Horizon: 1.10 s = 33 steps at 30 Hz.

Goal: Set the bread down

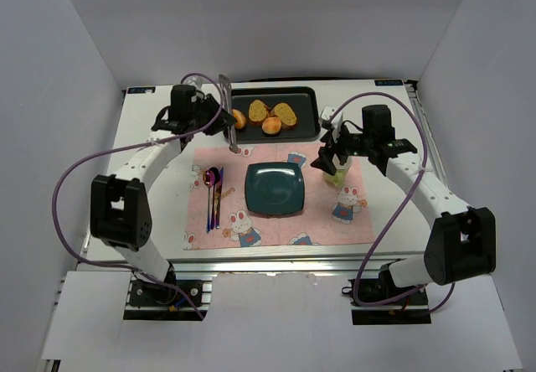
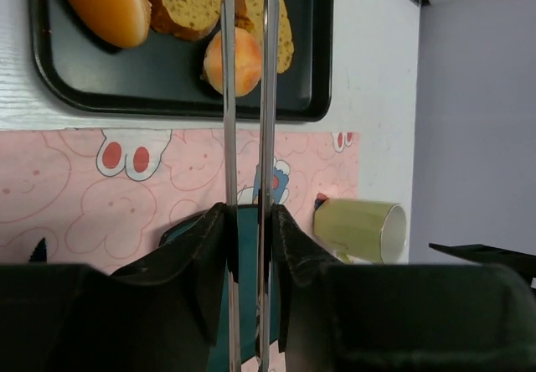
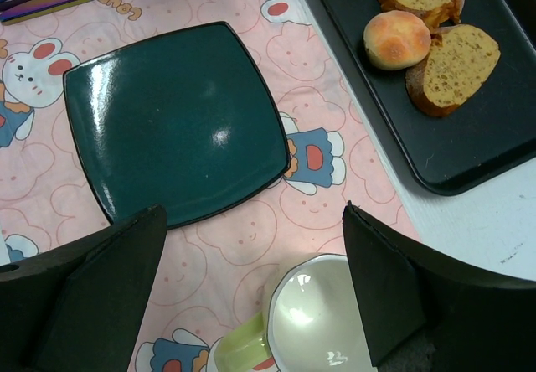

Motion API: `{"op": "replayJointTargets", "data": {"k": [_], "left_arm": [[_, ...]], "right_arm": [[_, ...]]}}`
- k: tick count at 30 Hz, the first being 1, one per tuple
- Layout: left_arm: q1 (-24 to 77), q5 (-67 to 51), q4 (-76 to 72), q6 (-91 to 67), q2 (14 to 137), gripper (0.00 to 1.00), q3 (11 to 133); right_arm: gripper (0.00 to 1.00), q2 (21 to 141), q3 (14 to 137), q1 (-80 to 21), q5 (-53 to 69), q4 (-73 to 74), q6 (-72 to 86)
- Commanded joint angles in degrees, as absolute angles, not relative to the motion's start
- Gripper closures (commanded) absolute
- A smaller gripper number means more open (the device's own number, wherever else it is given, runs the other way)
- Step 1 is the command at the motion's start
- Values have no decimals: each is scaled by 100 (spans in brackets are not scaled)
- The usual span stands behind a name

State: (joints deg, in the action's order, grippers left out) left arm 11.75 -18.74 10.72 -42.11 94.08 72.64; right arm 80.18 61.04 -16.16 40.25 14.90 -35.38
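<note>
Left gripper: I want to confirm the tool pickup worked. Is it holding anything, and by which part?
Yes. The left gripper holds metal tongs, its fingers pinching the two arms together from outside, partway along. The free ends point toward the black tray.

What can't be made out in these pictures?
- The tongs: left wrist view, tips cut off by the top edge.
- The teal plate: left wrist view, mostly hidden behind the left gripper.
- The mug: top view, largely covered by the right gripper; right wrist view, cut by the bottom edge.
- The bun: left wrist view, partly crossed by the tongs' arms.
</note>
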Motion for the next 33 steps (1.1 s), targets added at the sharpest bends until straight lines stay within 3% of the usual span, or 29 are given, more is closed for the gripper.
{"op": "replayJointTargets", "data": {"k": [1, 11, 33], "left_arm": [[1362, -1952, 2046, -3868, 9650, 63, 8127], [1529, -1872, 2619, -3577, 9932, 55, 8350], [1784, -1863, 2399, -3788, 10546, 49, 8244]], "right_arm": [[11, 7787, 6082, -1565, 4096, 1257, -3463], [11, 7726, 5977, -1547, 4104, 1222, -3428], [11, 7717, 5889, -1521, 4087, 1187, -3437]]}}
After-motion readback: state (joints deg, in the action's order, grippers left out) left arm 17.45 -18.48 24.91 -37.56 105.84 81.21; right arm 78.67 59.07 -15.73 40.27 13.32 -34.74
